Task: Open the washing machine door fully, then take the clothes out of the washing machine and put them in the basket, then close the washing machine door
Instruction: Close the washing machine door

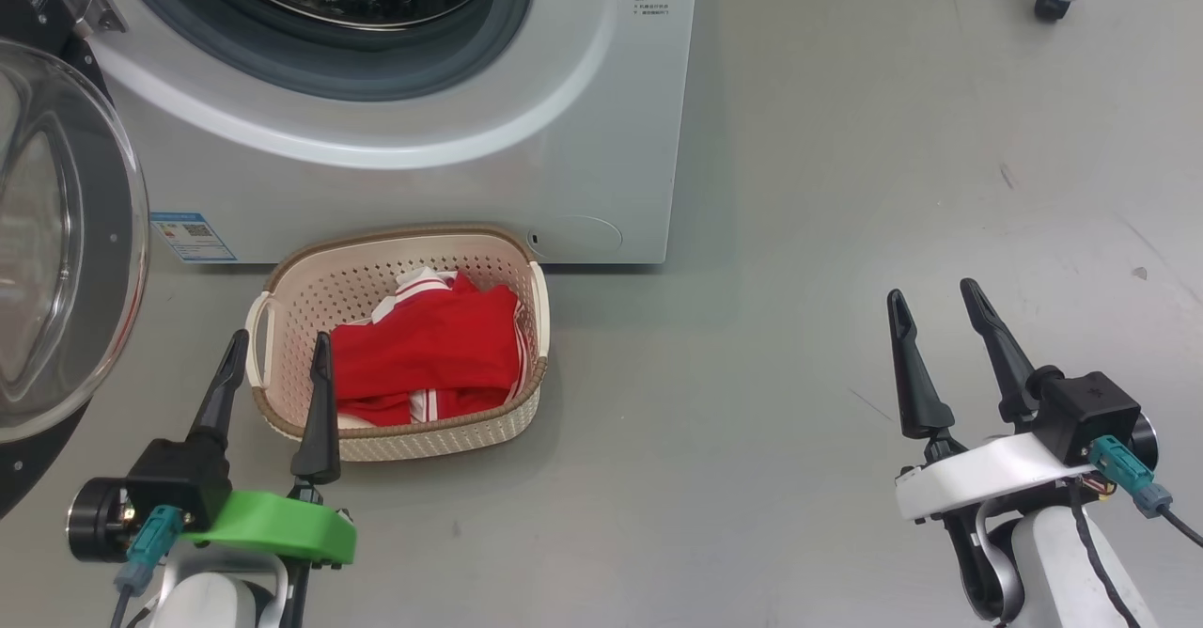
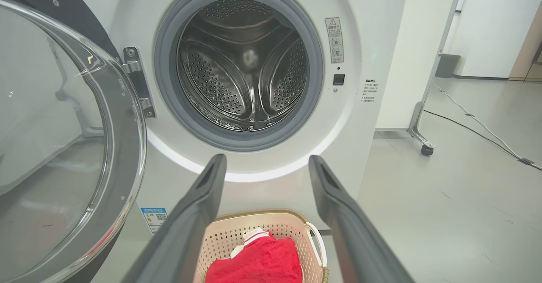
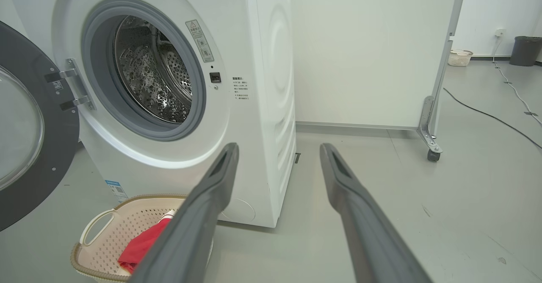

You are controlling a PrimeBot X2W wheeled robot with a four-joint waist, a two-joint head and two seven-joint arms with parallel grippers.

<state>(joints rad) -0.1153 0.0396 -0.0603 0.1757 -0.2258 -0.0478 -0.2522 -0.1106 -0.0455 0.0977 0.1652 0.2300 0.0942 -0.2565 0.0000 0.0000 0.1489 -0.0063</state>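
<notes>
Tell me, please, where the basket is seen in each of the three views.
Head view: basket lower left of centre, on the floor before the washing machine.
Left wrist view: basket at the bottom centre, cut by the lower edge.
Right wrist view: basket in the lower left corner.
Shared landmark: the blue label low on the machine's front.

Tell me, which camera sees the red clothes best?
The head view: it looks down on the red clothes lying in the basket. The left wrist view catches their top part at its bottom edge; the right wrist view, a half-hidden corner.
</notes>
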